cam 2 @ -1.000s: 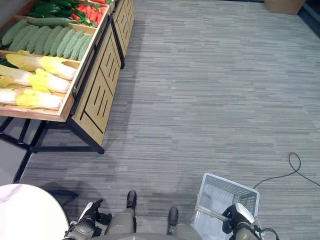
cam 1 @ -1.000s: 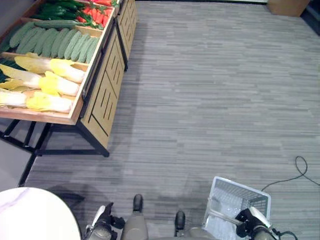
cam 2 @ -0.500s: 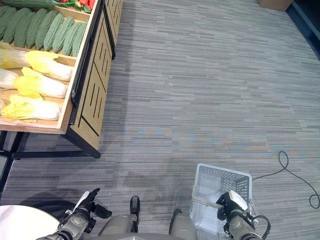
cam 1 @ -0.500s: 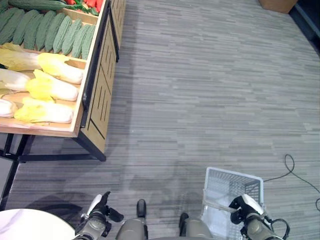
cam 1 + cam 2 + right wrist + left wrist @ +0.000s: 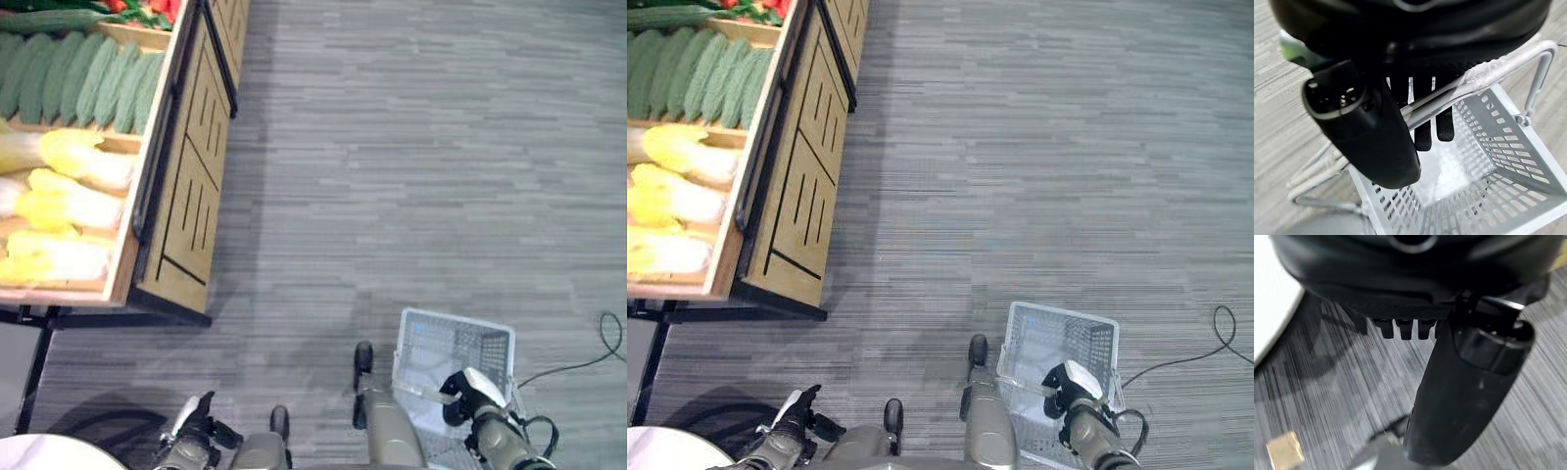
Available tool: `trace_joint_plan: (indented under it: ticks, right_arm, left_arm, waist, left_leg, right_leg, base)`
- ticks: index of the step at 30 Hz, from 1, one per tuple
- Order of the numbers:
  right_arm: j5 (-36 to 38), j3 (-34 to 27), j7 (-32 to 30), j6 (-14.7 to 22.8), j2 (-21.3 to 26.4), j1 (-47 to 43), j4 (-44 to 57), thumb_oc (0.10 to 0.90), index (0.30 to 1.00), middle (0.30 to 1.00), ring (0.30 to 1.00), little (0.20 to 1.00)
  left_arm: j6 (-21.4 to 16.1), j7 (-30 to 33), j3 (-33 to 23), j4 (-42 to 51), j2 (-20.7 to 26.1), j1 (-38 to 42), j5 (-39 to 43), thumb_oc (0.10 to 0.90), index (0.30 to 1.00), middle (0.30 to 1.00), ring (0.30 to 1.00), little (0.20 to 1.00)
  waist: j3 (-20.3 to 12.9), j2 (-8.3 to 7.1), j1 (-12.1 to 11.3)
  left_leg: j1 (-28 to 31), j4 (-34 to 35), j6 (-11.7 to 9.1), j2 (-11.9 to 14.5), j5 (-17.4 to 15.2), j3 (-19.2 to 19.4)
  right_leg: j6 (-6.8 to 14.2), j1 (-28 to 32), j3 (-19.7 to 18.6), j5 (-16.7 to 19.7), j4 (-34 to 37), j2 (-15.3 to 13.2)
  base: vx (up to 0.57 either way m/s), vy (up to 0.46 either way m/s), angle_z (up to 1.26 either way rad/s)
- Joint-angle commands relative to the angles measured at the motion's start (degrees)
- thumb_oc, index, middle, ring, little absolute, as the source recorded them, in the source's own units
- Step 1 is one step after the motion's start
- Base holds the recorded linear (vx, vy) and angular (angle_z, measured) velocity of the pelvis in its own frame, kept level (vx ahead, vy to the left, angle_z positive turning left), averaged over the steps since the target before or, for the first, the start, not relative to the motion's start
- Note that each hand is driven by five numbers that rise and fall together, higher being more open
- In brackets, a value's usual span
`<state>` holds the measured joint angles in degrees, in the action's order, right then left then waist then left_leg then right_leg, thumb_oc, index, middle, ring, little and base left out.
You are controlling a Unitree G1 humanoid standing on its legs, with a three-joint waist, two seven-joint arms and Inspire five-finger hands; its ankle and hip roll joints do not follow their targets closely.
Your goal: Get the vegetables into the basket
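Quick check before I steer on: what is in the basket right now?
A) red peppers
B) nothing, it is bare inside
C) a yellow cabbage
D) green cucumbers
B: the basket shows a bare mesh floor and walls in the right wrist view, with the right hand curled round its handle; the vegetables lie on the wooden stand.

Wooden produce stand (image 5: 186,196) occupies the 9 to 11 o'clock sector. Its tray holds pale yellow-white cabbages (image 5: 69,201) at 9 o'clock, a row of green gourds (image 5: 83,83) at 10 o'clock, and red and dark green vegetables (image 5: 147,10) at the 11 o'clock edge (types not discernible). White mesh basket (image 5: 470,343) hangs at 5 o'clock above grey carpet (image 5: 411,157). Right hand (image 5: 462,399) is curled round the basket's handle (image 5: 416,391). Left hand (image 5: 196,431) hangs low at 7 o'clock, holding nothing, beside the rim of a white round table (image 5: 39,452).
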<state>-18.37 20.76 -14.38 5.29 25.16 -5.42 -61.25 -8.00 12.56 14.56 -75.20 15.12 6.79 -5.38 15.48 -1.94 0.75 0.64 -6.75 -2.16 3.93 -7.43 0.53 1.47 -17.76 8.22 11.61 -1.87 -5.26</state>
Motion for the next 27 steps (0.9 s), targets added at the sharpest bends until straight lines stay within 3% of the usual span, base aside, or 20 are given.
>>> trace_joint_plan:
  ticks: [1,2,3,7,9,10,11,12,15,18,21,26,27]
  right_arm:
    - [2.0,-0.1,-1.2,3.4,2.4,0.6,3.6,0.400,0.300,0.300,0.300,0.300]
    - [2.1,-0.2,-1.4,3.5,2.6,0.8,3.4,0.400,0.300,0.300,0.300,0.300]
    - [2.9,-0.6,-1.7,3.6,3.0,1.5,3.0,0.400,0.300,0.300,0.300,0.300]
    - [3.7,-1.3,-2.1,3.4,3.3,2.0,1.6,0.400,0.300,0.300,0.300,0.300]
    - [4.4,-2.2,-2.3,3.2,3.6,2.3,1.0,0.400,0.300,0.300,0.300,0.300]
    - [4.5,-2.4,-2.8,3.3,3.7,2.6,0.7,0.400,0.300,0.300,0.300,0.300]
    - [4.4,-2.2,-3.1,3.4,3.6,2.7,0.7,0.400,0.300,0.300,0.300,0.300]
    - [4.4,-2.2,-3.1,3.4,3.6,2.8,0.7,0.400,0.300,0.300,0.300,0.300]
    - [3.9,-1.4,-2.6,3.5,3.0,3.3,-0.1,0.400,0.300,0.300,0.300,0.300]
    - [3.2,-1.5,-2.0,3.4,1.9,4.3,-0.9,0.400,0.300,0.300,0.300,0.300]
    - [3.4,-2.2,-1.5,3.1,0.8,4.5,-2.2,0.400,0.300,0.300,0.300,0.300]
    - [3.1,-1.7,-1.0,2.9,-0.6,3.8,-2.0,0.400,0.300,0.300,0.300,0.300]
    - [3.0,-1.3,-0.9,2.8,-0.9,2.9,-1.9,0.400,0.300,0.300,0.300,0.300]
  left_arm:
    - [-1.1,0.9,-0.3,1.7,1.8,0.1,1.6,0.900,1.000,1.000,1.000,1.000]
    - [-1.1,0.8,-0.1,1.8,1.7,0.2,1.8,0.900,1.000,1.000,1.000,1.000]
    - [-1.0,1.0,0.4,2.6,1.5,0.9,2.1,0.900,1.000,1.000,1.000,1.000]
    - [-0.7,1.2,1.4,3.4,1.5,2.2,2.7,0.900,1.000,1.000,1.000,1.000]
    - [-0.8,1.5,2.1,3.9,1.5,3.0,2.6,0.900,1.000,1.000,1.000,1.000]
    - [-1.0,1.9,2.6,4.1,1.7,3.2,2.3,0.900,1.000,1.000,1.000,1.000]
    - [-1.0,2.3,2.5,4.3,1.8,3.3,2.3,0.900,1.000,1.000,1.000,1.000]
    - [-1.0,2.3,2.5,4.3,1.8,3.3,2.3,0.900,1.000,1.000,1.000,1.000]
    - [-1.2,2.4,1.8,4.0,2.1,2.7,2.3,0.900,1.000,1.000,1.000,1.000]
    - [-1.0,2.0,1.4,3.5,2.3,1.6,1.7,0.900,1.000,1.000,1.000,1.000]
    - [-0.9,1.5,1.4,3.6,3.0,1.1,0.9,0.900,1.000,1.000,1.000,1.000]
    - [-1.1,1.0,2.0,4.2,3.7,0.5,0.0,0.900,1.000,1.000,1.000,1.000]
    - [-0.8,1.2,1.5,4.2,4.2,0.8,0.3,0.900,1.000,1.000,1.000,1.000]
  waist:
    - [-2.5,-1.98,0.5]
    - [-2.4,-2.01,0.3]
    - [-1.6,-2.44,0.2]
    - [-0.3,-2.92,-0.1]
    - [0.3,-2.92,-0.3]
    - [0.3,-2.61,-0.8]
    - [-0.2,-1.72,-1.7]
    - [-0.1,-1.82,-1.8]
    - [-1.4,-1.09,-3.2]
    - [-3.1,-1.56,-3.2]
    - [-3.8,-2.78,-3.3]
    - [-4.4,-4.37,-3.6]
    - [-4.1,-4.44,-3.8]
  left_leg:
    - [-3.8,-6.1,-2.3,0.9,4.9,-3.4]
    - [-4.9,-8.4,-2.8,1.4,6.9,-3.4]
    - [-9.1,-16.9,-3.8,2.3,12.0,-3.4]
    - [-13.8,-22.6,-2.9,2.6,13.3,-3.3]
    - [-18.8,-19.6,-2.2,2.4,11.5,-0.8]
    - [-22.2,-13.4,-2.0,3.1,11.2,1.4]
    - [-23.5,-5.4,-2.3,3.7,14.6,1.5]
    - [-23.1,-5.1,-2.3,3.6,14.8,1.6]
    - [-23.4,1.9,-3.3,4.1,19.3,0.4]
    - [-21.2,1.5,-2.4,3.4,17.5,2.4]
    - [-20.7,-1.8,-0.4,1.1,14.1,3.8]
    - [-19.2,-4.9,2.6,-2.6,8.2,5.6]
    - [-18.2,-4.3,3.7,-3.0,7.5,6.2]
  right_leg:
    - [5.8,0.9,-1.7,-6.6,-6.0,-1.0]
    - [5.2,1.4,-1.6,-7.1,-6.0,-0.8]
    - [3.2,3.0,-0.6,-8.7,-6.1,-0.3]
    - [1.6,5.2,0.3,-11.4,-6.6,0.3]
    - [1.8,6.9,1.0,-13.0,-6.7,0.2]
    - [2.0,8.4,1.2,-14.6,-6.8,0.5]
    - [2.4,9.9,1.0,-15.5,-6.5,1.5]
    - [2.4,10.1,0.9,-15.5,-6.4,1.4]
    - [3.1,14.1,-0.9,-16.6,-5.0,2.2]
    - [4.1,16.2,-1.9,-17.7,-5.6,0.9]
    - [5.4,16.3,-3.3,-16.7,-9.3,-1.2]
    - [7.7,15.0,-5.1,-9.6,-12.5,-4.5]
    - [8.4,13.2,-4.3,-5.9,-16.9,-5.3]
  base:
    - [0.28,-0.306,-0.06]
    - [0.20,-0.301,0.09]
    - [0.16,-0.265,0.27]
    - [0.17,-0.216,0.24]
    - [0.26,-0.095,0.43]
    - [0.44,0.066,0.53]
    - [0.39,0.086,0.30]
    - [0.32,0.112,-0.08]
    - [0.32,0.122,-0.39]
    - [0.42,0.234,-0.37]
    - [0.31,0.257,-0.41]
    - [0.26,0.313,-0.01]
    - [0.13,0.233,-0.17]
